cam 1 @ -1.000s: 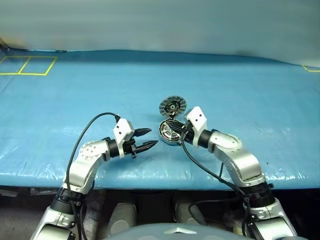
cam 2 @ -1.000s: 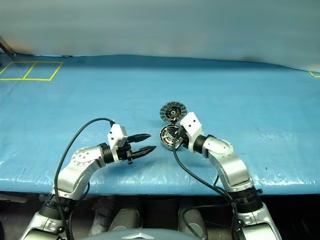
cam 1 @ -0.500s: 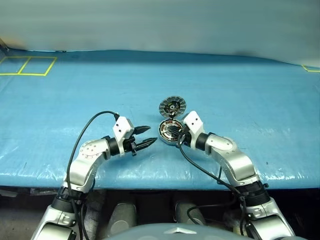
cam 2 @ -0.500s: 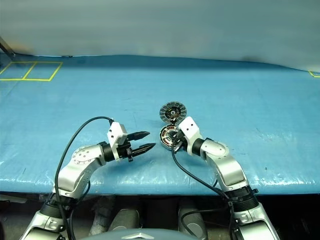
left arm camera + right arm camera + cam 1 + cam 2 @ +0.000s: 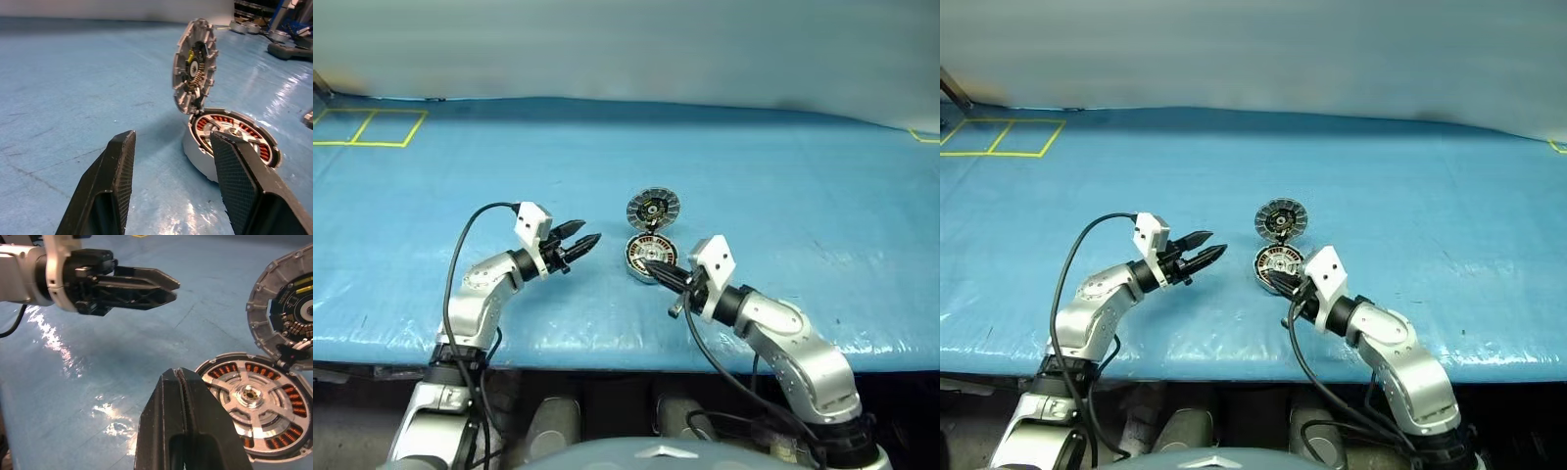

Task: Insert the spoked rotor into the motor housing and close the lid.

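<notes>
The motor housing [image 5: 197,155], a shallow silver cup with copper-orange windings, lies on the blue table near the middle. The spoked rotor [image 5: 249,394] sits inside it, hub up. The lid [image 5: 653,208] stands tilted open at the housing's far edge, its pale segments facing me. My right gripper [image 5: 648,266] is shut and empty, its tip just in front of the housing's near rim. My left gripper [image 5: 587,234] hovers to the left of the housing, pointing at it, open with nothing between its fingers [image 5: 118,169].
A blue tarp [image 5: 783,176] covers the table, and its front edge [image 5: 607,345] runs just below both arms. Yellow tape squares [image 5: 367,127] mark the far left corner. Black cables loop from both wrists.
My right gripper has pulled back from over the housing towards the table's front edge. My left gripper has moved forward, up the picture, and its fingers are about as far open as before.
</notes>
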